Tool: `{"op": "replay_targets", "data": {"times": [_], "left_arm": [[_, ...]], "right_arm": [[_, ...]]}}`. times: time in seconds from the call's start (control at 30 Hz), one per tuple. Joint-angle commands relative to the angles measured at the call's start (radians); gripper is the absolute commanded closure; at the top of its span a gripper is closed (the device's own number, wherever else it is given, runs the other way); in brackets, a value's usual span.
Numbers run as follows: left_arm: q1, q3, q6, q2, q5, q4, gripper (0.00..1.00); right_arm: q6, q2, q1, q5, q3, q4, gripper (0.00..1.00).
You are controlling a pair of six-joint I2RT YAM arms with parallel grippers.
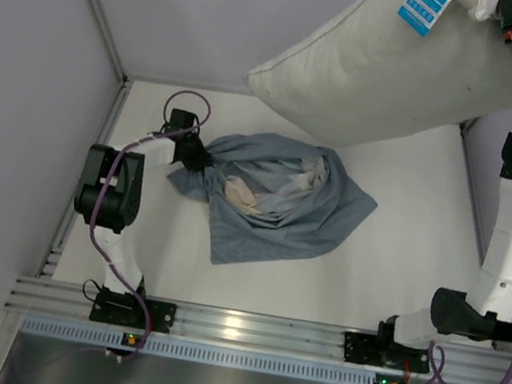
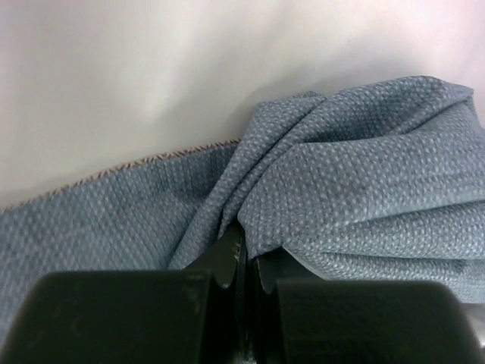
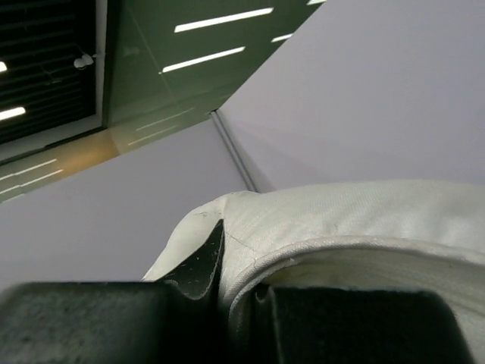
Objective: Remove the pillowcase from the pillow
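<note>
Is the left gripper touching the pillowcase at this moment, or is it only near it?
Touching. The left wrist view shows a fold of the pillowcase pinched in the left gripper; its fingers are closed on the cloth, with no gap.

White tabletop [image 1: 399, 273] inside pale lilac walls [image 1: 22, 67], aluminium rail [image 1: 244, 329] along near edge, ceiling strip lights [image 3: 220, 19].

We see a white table [image 1: 400, 264] with a metal rail [image 1: 254, 330] along its near edge. On it lies the pillowcase [image 1: 275, 226], a crumpled blue-grey heap showing beige inside, left of centre and closer to the far edge.
</note>
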Motion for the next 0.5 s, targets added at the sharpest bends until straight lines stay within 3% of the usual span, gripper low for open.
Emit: {"op": "replay_targets", "data": {"times": [0.0, 0.33, 0.47], "left_arm": [[0.046, 0.021, 0.027, -0.124, -0.002, -0.082, 1.0], [0.178, 0.013, 0.074, -0.248, 0.068, -0.12, 1.0], [0.184, 0.004, 0.071, -0.262, 0.099, -0.12, 1.0]], "right_arm": [[-0.22, -0.08, -0.037, 0.117, -0.043, 0.077, 1.0], [-0.335, -0.016, -0.154, 0.007, -0.228, 0.194, 1.0], [-0.427, -0.116, -0.154, 0.005, -0.502, 0.298, 1.0]]}}
